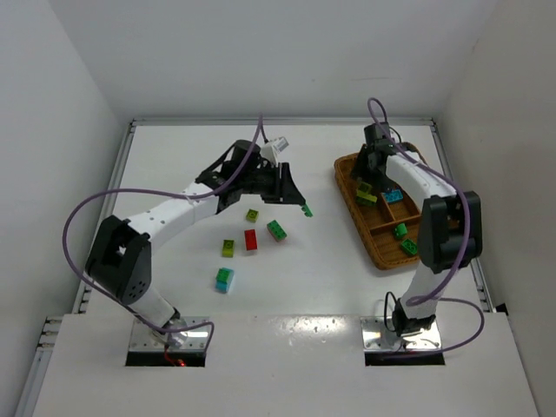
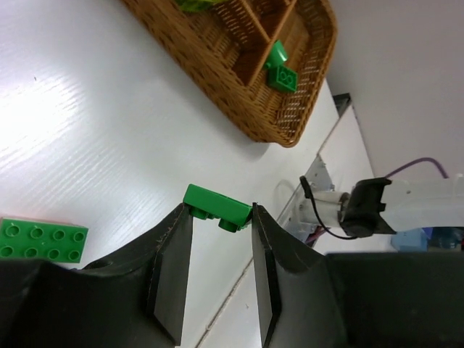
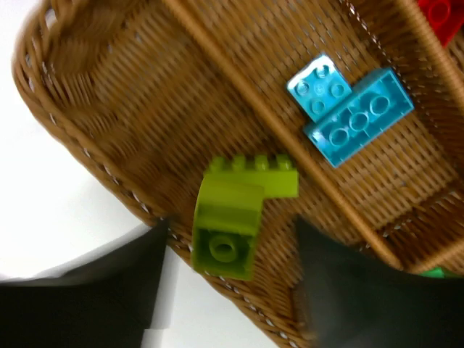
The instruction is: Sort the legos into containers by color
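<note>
Top external view: one white table (image 1: 174,156); one brown divided wicker tray (image 1: 375,254) lying along the right edge. Loose bricks on the table, five, grouped mid-table toward the near edge: first yellow-green brick (image 1: 252,215); second yellow-green brick (image 1: 228,248); one red brick (image 1: 251,240); one green brick (image 1: 277,230); one cyan-and-green piece (image 1: 224,279), closest to the near edge. Left gripper (image 1: 301,205): one, over mid-table between the loose group and the tray, fingers narrow and clamped on one dark green brick (image 1: 307,210); the left wrist view shows that brick pinched between both fingertips, tilted. Right gripper (image 1: 368,184): one, over the tray's far end, fingers (image 3: 87,290) spread wide with two touching yellow-green tray pieces (image 3: 243,210) lying between them on the wicker; contact with either finger cannot be told. Tray contents, right wrist view: two cyan bricks (image 3: 359,119), touching each other, in the compartment next to the yellow-green pieces; one red tray brick (image 3: 442,14), cut off by the frame corner, in another compartment. Tray contents, top view: two green tray bricks (image 1: 400,230) at the near end.
</note>
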`<state>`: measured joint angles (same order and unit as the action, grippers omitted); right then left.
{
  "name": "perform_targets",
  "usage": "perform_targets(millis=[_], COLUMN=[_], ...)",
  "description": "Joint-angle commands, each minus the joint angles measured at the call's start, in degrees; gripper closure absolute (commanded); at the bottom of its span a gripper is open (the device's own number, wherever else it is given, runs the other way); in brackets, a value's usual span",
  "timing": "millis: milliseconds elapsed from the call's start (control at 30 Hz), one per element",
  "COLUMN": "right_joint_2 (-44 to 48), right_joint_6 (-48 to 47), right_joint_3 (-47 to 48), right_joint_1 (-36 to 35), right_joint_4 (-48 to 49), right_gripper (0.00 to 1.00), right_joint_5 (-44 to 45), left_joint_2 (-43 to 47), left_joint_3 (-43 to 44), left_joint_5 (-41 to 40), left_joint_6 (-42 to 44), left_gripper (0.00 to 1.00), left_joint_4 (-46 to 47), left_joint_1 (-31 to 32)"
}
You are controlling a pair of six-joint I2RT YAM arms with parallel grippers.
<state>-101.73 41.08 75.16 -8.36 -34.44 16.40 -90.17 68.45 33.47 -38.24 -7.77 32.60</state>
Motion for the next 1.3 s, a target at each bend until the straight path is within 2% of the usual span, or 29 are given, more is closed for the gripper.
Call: perform_targets(millis=[0,33,67,133,200,233,300,367,433,500,533,567,633,733,767,900,1067,1100,1200,1267], right_joint_2=[-2.8,-2.9,-2.9,-0.8,2.6,4.5,11.2,16.2,23.6,29.7,29.8,33.4,36.8,42.7,44.1,48.2,48.7,48.7,48.2,47.7], right_joint_6=[-1.0,-1.6,-1.6,-2.1,-1.5,-1.0,0.8,2.2,3.0,3.8,4.4,5.1,6.4,8.0,8.9,8.9,9.5,9.5,10.1,10.1], right_joint_3=[6.9,7.7,8.4,8.4,6.2,5.1,1.1,-2.2,-7.1,-10.8,-11.6,-12.8,-14.0,-14.0,-14.0,-13.8,-11.4,-10.7,-9.6,-9.0], right_joint_1=[0.7,0.7,1.2,2.1,4.0,4.8,7.6,9.8,12.7,15.4,15.9,15.9,17.2,17.2,17.2,16.6,16.6,16.6,16.6,16.6], right_joint_4=[0.2,0.2,-0.3,-0.3,-0.3,-0.3,-2.4,-3.0,-3.9,-3.9,-4.4,-4.4,-5.9,-8.4,-9.2,-10.6,-12.6,-13.2,-13.2,-13.2], right_gripper=[0.19,0.09,0.02,0.02,0.07,0.17,0.31,0.36,0.38,0.38,0.38,0.35,0.29,0.26,0.26,0.26,0.25,0.25,0.25,0.25], right_joint_5=[1.5,0.7,-0.1,-2.9,-2.9,-1.7,1.2,1.7,1.6,-2.2,-2.3,-2.3,-2.3,-1.0,0.7,1.3,0.7,0.7,0.7,0.7], left_joint_2=[-0.5,-1.1,-1.7,-2.5,-4.3,-4.9,-7.9,-10.5,-13.8,-19.0,-20.8,-24.5,-28.5,-36.6,-38.6,-45.3,-50.5,-50.5,-50.5,-48.4], left_joint_3=[2.6,3.1,3.1,5.3,6.4,7.7,10.8,13.6,17.1,21.8,23.5,27.1,34.1,42.4,47.8,55.2,61.0,61.9,61.9,60.3], left_joint_5=[-6.5,-7.3,-8.0,-9.3,-10.0,-10.5,-11.1,-11.1,-11.8,-12.4,-13.2,-13.9,-13.9,-16.4,-18.1,-19.8,-20.4,-21.0,-21.5,-22.0], left_joint_6=[0.4,0.4,0.4,1.1,1.6,1.6,1.6,1.6,1.6,1.6,1.6,1.6,1.6,2.2,2.2,1.5,2.0,2.0,2.6,3.3], left_gripper=[1.00,1.00,1.00,1.00,1.00,1.00,1.00,1.00,1.00,1.00,1.00,1.00,1.00,1.00,1.00,0.99,0.42,0.26,0.12,0.10], left_joint_4=[-1.9,-2.5,-3.7,-5.0,-5.6,-5.6,-5.6,-5.6,-6.1,-6.1,-6.1,-6.1,-6.1,-9.7,-10.7,-12.1,-13.1,-13.1,-13.7,-14.3], left_joint_1=[2.5,3.0,4.0,5.1,6.9,7.6,10.2,12.1,15.1,18.2,19.2,20.0,22.6,25.5,26.0,26.8,27.3,27.3,27.3,26.8])
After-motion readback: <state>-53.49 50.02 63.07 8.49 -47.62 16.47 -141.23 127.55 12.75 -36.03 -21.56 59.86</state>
